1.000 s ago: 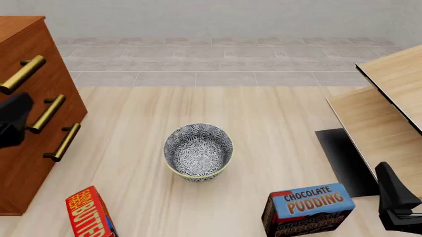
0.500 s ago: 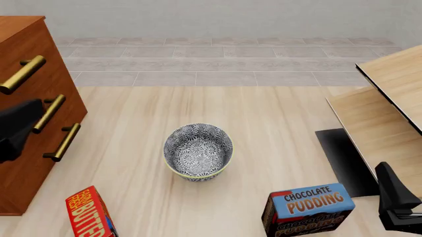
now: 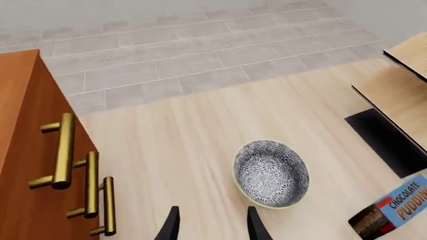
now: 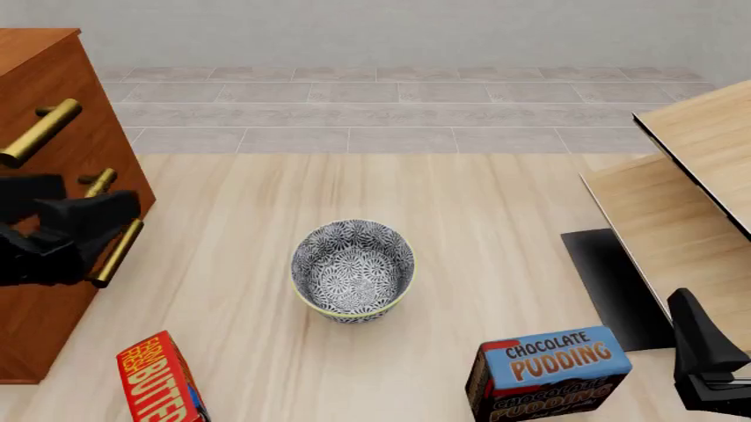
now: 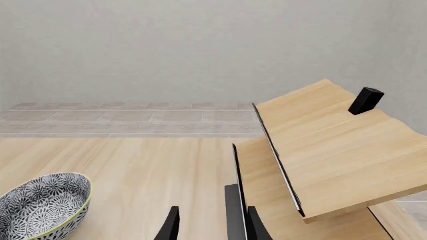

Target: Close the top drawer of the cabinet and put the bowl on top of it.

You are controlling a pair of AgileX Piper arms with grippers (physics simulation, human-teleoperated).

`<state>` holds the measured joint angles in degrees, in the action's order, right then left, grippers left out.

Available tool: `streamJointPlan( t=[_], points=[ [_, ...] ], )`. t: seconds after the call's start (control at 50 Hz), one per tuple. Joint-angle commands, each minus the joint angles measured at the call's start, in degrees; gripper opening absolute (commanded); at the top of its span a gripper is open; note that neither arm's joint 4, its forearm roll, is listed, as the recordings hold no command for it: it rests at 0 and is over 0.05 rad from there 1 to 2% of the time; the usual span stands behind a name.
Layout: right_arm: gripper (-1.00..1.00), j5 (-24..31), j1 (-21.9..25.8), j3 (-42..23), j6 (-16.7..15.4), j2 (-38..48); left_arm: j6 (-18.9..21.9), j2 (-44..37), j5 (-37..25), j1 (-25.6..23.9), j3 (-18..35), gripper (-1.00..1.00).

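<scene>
The cabinet (image 4: 47,79) stands at the left, reddish-brown with three brass bar handles. The top drawer (image 4: 41,132) shows by its handle, which stands further out than the two below. The bowl (image 4: 352,268), blue-grey patterned with a pale rim, sits upright on the floor mid-scene. My left gripper (image 4: 88,220) hangs in front of the lower handles, left of the bowl. In the left wrist view its fingers (image 3: 172,225) are open and hold nothing, with the bowl (image 3: 271,172) ahead. My right gripper (image 4: 708,356) is low at the right edge, open and empty (image 5: 212,227).
A chocolate pudding box (image 4: 551,374) stands near the front right and a red box (image 4: 158,382) near the front left. Pale wood furniture (image 4: 692,202) fills the right side, with a black panel (image 4: 610,281) at its foot and a small black block (image 5: 365,100) on top.
My left gripper has come in from the left edge, moving right in front of the cabinet's lower handles and turning towards the bowl. The right arm and bowl have not moved.
</scene>
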<state>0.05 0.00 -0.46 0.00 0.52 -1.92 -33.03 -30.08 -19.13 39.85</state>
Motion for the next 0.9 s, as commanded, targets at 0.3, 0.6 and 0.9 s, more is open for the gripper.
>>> streamJointPlan(
  t=[0.3,0.6,0.9],
  points=[
    [1.0,0.0,0.0,0.1,0.0,-0.1,-6.0,-11.3,-0.8,-4.9,2.3,1.0],
    [1.0,0.0,0.0,0.1,0.0,-0.1,-9.9,-17.8,1.7,-4.7,3.9,1.0],
    [1.0,0.0,0.0,0.1,0.0,-0.1,-11.7,-21.2,3.3,-4.5,4.6,1.0]
  ],
)
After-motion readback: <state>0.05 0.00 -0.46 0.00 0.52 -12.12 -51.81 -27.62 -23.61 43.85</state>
